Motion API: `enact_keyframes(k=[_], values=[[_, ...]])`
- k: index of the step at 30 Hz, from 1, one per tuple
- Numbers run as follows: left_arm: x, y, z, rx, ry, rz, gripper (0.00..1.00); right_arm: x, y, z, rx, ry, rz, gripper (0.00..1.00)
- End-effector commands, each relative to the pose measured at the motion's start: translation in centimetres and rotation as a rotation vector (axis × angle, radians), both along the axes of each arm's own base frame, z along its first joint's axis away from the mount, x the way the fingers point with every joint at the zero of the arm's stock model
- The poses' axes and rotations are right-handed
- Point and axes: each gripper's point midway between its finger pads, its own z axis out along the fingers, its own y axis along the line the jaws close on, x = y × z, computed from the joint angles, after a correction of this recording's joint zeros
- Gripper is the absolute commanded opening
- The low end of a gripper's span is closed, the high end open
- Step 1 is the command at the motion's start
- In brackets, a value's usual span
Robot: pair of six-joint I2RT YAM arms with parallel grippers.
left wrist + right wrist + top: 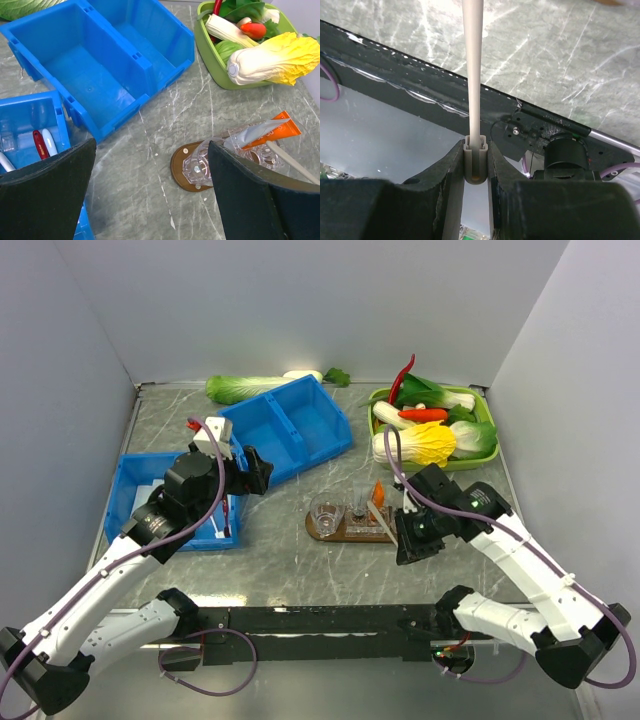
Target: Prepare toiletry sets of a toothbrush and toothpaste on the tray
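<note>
Right pincer [476, 150] pinches a pale brush handle [474, 75], its far end at the tray [181, 172] ahead. One orange-ended tube [272, 132] already leans in a cup [200, 162]. Left pincer [150, 170] hangs spread; red and white brushes [40, 144] wait in the bin [25, 115] beside its left finger, so two sets look unfinished.

- No text, brand, number or sign can be read in any of the three views.
- The orange-ended tube [281, 131], right of centre in the left wrist view, shows only plain colour, with no legible print.
- The red handle [40, 145] lies in the blue bin [30, 112] at lower left of that view. Any marking on it is too small to read.
</note>
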Motion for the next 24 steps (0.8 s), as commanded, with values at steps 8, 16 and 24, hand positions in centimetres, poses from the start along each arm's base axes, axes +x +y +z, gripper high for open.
enact_keyframes(k=[8,16,24], values=[[0.1,0.0,1.0,-0.011,-0.04,-0.01,0.96,-6.2,-4.4,-1.2,-0.134,0.22,-0.019,0.0],[0.1,0.0,0.8,-0.009,-0.038,-0.008,0.96,-6.6,-4.4,-1.6,-0.132,0.242,-0.011,0.0],[0.0,-0.1,0.8,-0.01,-0.037,-0.011,0.97,-6.6,-4.5,-1.7,-0.145,0.244,-0.019,0.0]])
